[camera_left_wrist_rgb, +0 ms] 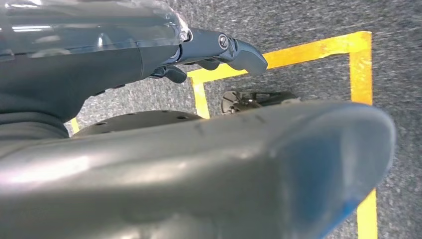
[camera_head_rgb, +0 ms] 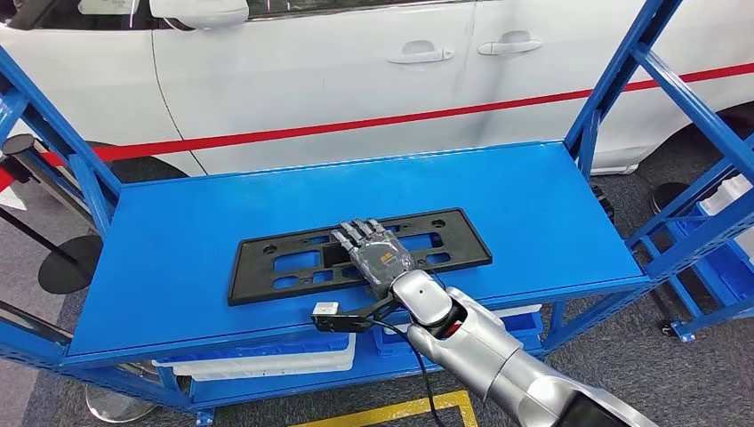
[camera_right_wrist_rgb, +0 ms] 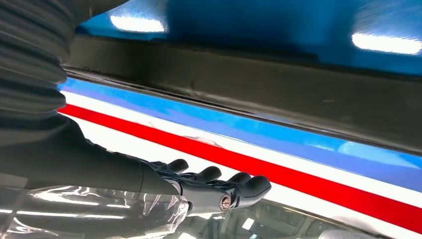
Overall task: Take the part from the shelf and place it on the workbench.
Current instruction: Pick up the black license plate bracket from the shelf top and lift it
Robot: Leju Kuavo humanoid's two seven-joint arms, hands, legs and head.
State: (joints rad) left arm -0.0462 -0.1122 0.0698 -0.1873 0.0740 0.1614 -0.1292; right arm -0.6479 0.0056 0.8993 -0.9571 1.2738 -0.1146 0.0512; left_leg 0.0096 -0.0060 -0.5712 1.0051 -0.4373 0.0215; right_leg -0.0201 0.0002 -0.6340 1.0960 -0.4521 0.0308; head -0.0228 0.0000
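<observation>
Silver and jointed, the right arm point(camera_head_rgb: 498, 356) comes in from below and reaches forward over the blue table point(camera_head_rgb: 178, 231). Its right hand point(camera_head_rgb: 375, 253) is held just above the black part point(camera_head_rgb: 267, 267), with the fingers point(camera_head_rgb: 360, 233) stretched out and close together, pointing away from the robot. The hand hovers over the part and does not grasp it. In the right wrist view the same fingers point(camera_right_wrist_rgb: 234, 184) are straight, and the dark edge of the part point(camera_right_wrist_rgb: 249, 94) runs across the picture beside them.

The part is a long flat black frame with several cut-out holes. It lies near the middle of the table top, with its long side along the front edge, a little tilted. Behind the table stands a white car point(camera_head_rgb: 356, 71) with a red barrier tape in front of it. White trays point(camera_head_rgb: 267, 360) sit on the lower level under the table.

The left hand point(camera_left_wrist_rgb: 219, 50) hangs over grey carpet point(camera_left_wrist_rgb: 308, 20) with yellow lines point(camera_left_wrist_rgb: 298, 52); whether its fingers are released or clenched, one cannot tell.
</observation>
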